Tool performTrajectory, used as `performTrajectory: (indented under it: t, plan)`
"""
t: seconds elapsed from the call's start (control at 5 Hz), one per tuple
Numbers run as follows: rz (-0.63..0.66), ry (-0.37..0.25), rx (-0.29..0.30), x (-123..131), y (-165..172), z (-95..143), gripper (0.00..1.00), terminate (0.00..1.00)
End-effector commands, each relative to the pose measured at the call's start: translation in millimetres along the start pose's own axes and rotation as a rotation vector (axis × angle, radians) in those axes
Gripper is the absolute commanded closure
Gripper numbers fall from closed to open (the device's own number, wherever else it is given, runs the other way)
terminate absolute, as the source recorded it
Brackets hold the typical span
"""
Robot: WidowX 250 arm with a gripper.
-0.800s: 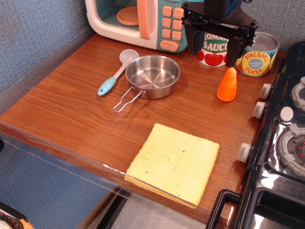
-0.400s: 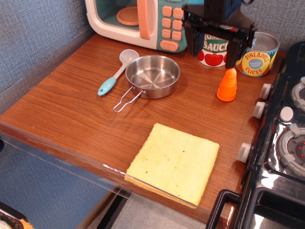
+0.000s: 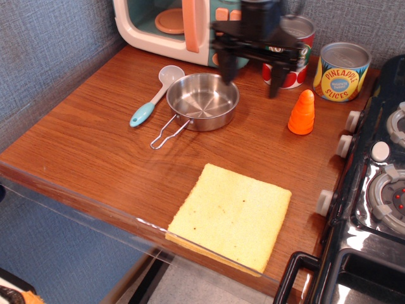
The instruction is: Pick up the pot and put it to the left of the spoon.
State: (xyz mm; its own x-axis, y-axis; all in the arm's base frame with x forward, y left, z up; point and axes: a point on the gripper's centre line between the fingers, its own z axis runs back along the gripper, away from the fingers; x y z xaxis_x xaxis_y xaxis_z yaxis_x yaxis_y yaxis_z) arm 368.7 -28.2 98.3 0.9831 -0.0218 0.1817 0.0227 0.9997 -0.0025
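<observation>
1. Gripper (image 3: pixel 252 71), black, two-fingered, hangs above the wooden table (image 3: pixel 95 139) with its jaws spread wide and nothing between them. One fingertip (image 3: pixel 226 75) sits in line with the far right rim of the pot; the other (image 3: pixel 274 88) points down over bare wood to the pot's right.
2. Small shallow round shiny stainless-steel pot (image 3: pixel 202 100) rests on the table, below and to the left of the gripper's midpoint. Whether the near fingertip touches the rim cannot be told from this view.
3. Pot's thin wire loop handle (image 3: pixel 168 133) lies flat, pointing toward the front-left.
4. Small plastic spoon with white bowl and light blue handle tip (image 3: pixel 155 95) lies just beside the pot, on its left, bowl toward the back.
5. Count: one pot, one spoon, one gripper.
6. Count, other items: two printed food cans, a tomato sauce can (image 3: pixel 296 47) partly hidden behind the gripper and a pineapple slices can (image 3: pixel 342 71); one orange ridged cone (image 3: pixel 302 113); one yellow square sponge cloth (image 3: pixel 231 215); one toy microwave (image 3: pixel 168 25) at the back; one black toy stove (image 3: pixel 373 190) at the right edge.
</observation>
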Motion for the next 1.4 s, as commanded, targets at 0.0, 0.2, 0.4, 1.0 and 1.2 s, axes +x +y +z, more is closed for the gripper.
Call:
performTrajectory:
  t: [0.0,0.2,0.4,1.0,1.2]
  plan:
    - [0.043,-0.001,0.071,6,19,-18,0.0,0.0]
    - [0.012,0.02,0.132,12,15,-35,0.0,0.0]
    - [0.025,0.048,0.134,17,20,-50,0.0,0.0]
    - [0.07,0.076,0.106,22,26,-71,1.0,0.0]
    - [0.06,0.071,0.096,21,26,-68,1.0,0.0]
